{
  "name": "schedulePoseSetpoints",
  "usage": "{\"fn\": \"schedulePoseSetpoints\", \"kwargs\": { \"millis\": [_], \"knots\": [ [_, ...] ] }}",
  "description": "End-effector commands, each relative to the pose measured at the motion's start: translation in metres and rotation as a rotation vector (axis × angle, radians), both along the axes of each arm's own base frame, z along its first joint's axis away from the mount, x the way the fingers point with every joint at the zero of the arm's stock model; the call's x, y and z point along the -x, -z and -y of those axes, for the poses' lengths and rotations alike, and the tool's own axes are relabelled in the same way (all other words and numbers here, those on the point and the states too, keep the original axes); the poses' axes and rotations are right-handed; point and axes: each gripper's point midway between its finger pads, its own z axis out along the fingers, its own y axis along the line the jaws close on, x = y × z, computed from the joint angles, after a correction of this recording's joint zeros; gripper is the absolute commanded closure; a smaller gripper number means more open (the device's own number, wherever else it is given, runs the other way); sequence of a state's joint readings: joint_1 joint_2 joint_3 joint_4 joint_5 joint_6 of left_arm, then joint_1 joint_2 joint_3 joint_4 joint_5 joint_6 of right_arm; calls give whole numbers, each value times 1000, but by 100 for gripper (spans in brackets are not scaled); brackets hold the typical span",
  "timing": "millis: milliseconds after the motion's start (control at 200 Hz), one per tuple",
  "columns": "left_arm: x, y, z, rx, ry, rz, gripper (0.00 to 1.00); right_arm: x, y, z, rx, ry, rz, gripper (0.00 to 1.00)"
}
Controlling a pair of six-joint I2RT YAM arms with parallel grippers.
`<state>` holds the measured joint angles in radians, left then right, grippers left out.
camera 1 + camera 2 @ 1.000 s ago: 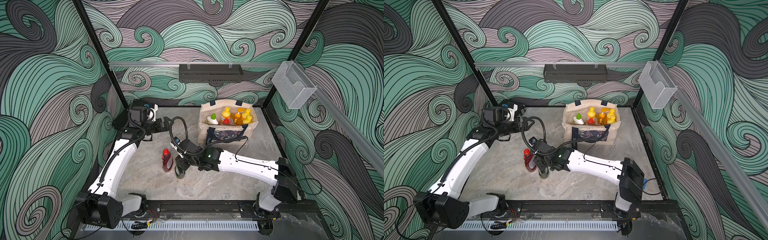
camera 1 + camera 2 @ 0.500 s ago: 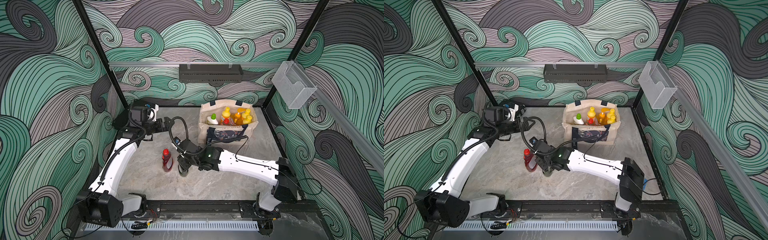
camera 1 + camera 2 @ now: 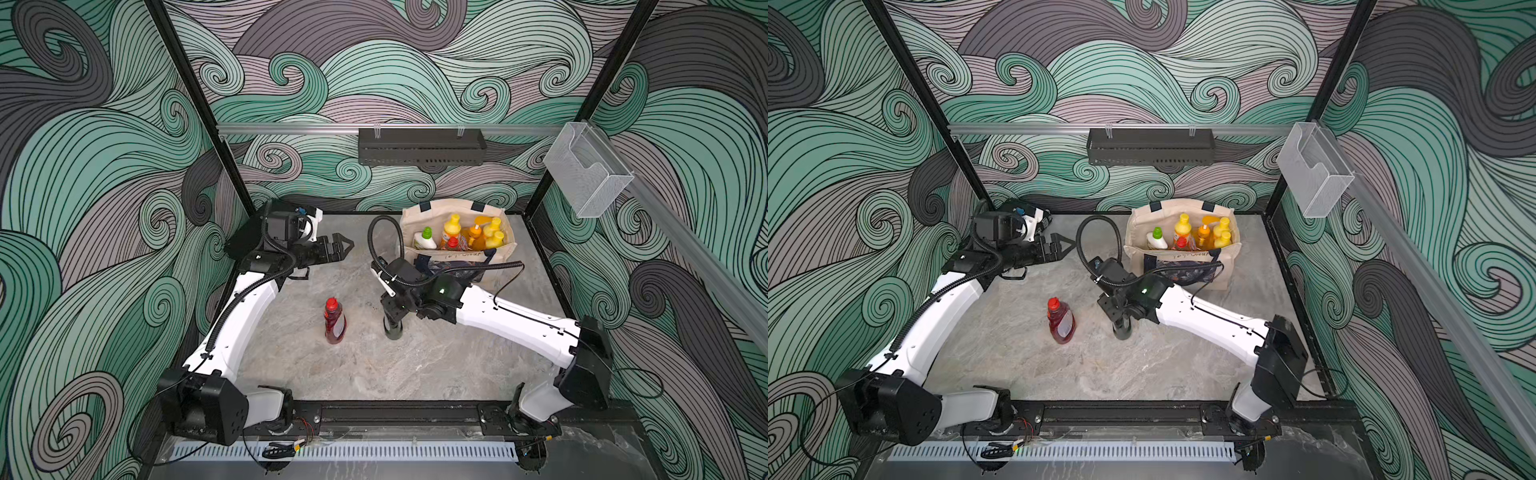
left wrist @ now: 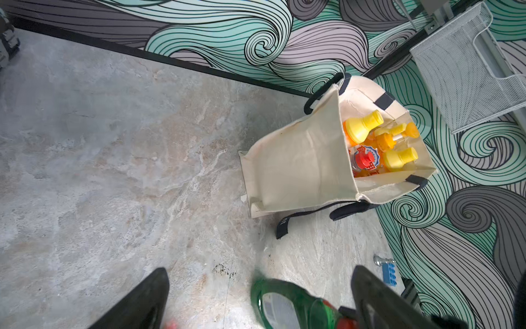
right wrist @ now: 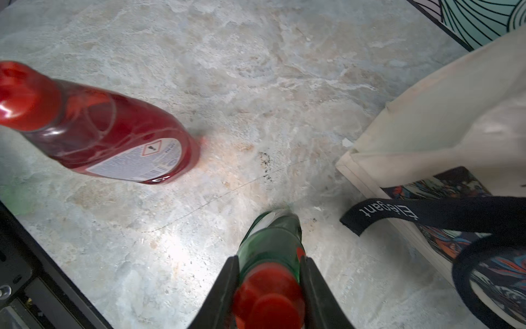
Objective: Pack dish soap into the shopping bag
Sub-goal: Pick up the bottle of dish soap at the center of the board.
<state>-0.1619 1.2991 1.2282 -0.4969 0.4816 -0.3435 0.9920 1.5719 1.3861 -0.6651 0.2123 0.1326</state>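
The dark-green plastic soap bottle with the red cap [image 5: 270, 245] is in your right end effector [image 5: 269, 284], which is closed on its neck, one finger on each side just under the cap. The bottle hangs straight up and down, low over the middle of the table [image 3: 392, 330]. You cannot tell if its bottom touches.

Just beside it, toward your left arm, the red plastic soap bottle with the red cap [image 3: 334, 322] stands on its own.

Behind the green bottle, in the far corner on your right arm's side, sits the cream cloth shopping bag with navy handles [image 3: 509, 249], open at the top. Inside you can see the white bottle with the green cap [image 3: 424, 240], orange bottles with yellow caps [image 3: 451, 228], the amber pump bottle [image 3: 478, 237] and a small red cap [image 3: 454, 242]. Its navy strap saying "Elegant" [image 5: 427, 213] hangs down the front.

Your left end effector [image 3: 343, 246] is wide open and holds nothing, up near the back wall and well away from the bottles.

The table is a grey stone-look table [image 3: 374, 374], with a few dark specks near the middle. A small blue toy brick [image 4: 390, 273] lies by the side wall.

All the walls are covered in green and grey swirly waves. A long black shelf [image 3: 422, 146] hangs on the back wall, and a see-through mesh holder [image 3: 586, 174] hangs on the side rail.
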Motion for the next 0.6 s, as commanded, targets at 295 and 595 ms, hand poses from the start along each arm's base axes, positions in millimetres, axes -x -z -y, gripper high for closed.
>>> {"fn": "schedulePoseSetpoints", "kwargs": {
  "millis": [295,595],
  "knots": [
    [-20,2,54,-10,129,8,1,-24,-75,35,-131,23,76,100],
    [-33,-8,73,-36,162,54,2,-33,-106,46,-156,21,82,100]
  ]
}}
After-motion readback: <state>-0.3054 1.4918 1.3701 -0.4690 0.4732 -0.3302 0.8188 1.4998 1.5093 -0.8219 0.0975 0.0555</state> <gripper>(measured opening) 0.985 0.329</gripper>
